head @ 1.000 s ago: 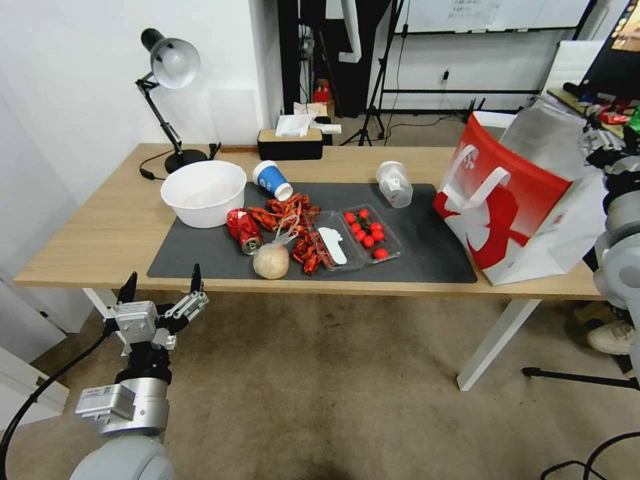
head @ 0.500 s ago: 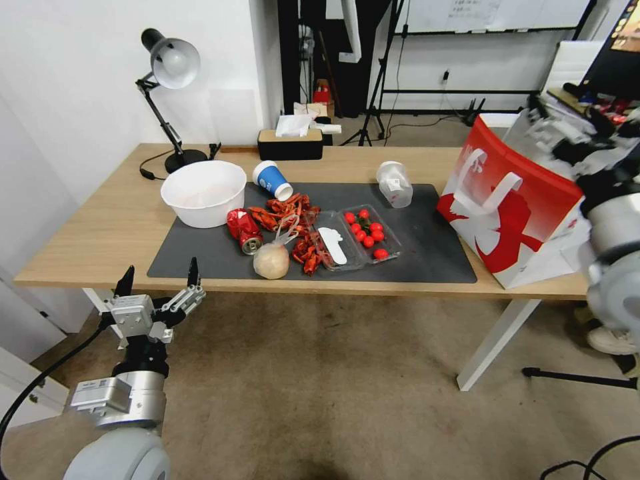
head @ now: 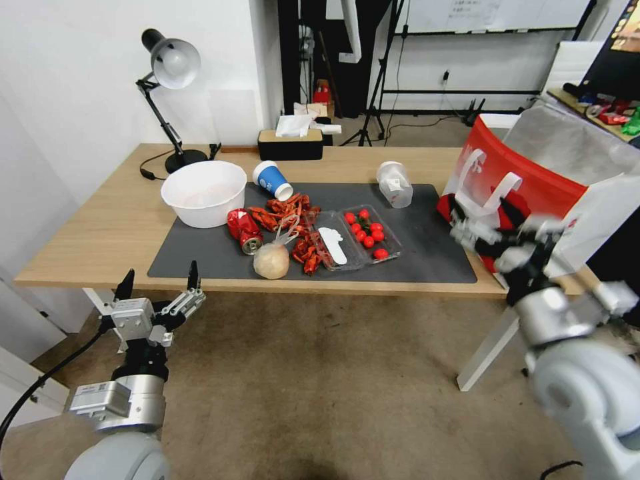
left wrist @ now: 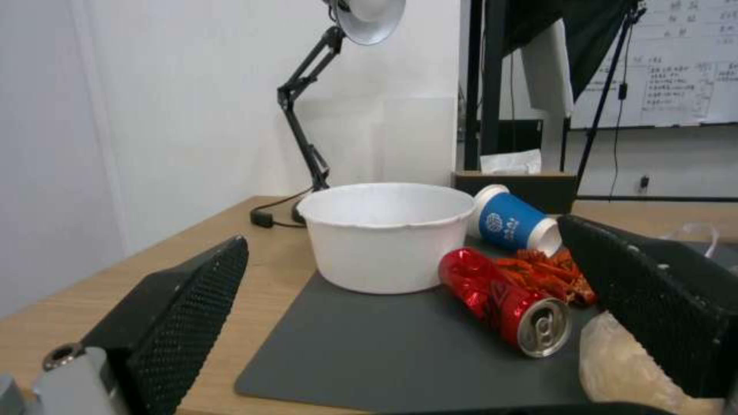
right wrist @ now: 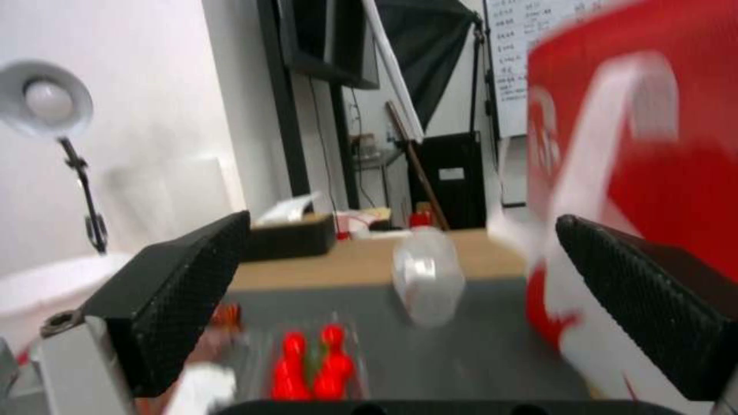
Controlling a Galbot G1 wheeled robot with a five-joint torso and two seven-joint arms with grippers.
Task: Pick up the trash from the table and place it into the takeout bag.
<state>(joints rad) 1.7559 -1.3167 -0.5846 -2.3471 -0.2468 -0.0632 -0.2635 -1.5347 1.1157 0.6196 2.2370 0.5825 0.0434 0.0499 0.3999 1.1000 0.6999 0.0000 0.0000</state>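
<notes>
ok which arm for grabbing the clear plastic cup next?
Probably right. The right gripper is open, empty, in front of the takeout bag, with the clear plastic cup between its fingers' line of sight. The left gripper hangs open in front of the table, higher than its top, facing the red can.

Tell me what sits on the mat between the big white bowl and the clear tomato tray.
In the head view: the dented red can, a pile of red crayfish shells and the clear bag with a beige lump.

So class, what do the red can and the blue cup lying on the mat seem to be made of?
Red can: likely thin metal, glossy; dented wall, silver pull-tab end. Blue cup: probably matte paper or card; white rolled rim, printed logo.
</notes>
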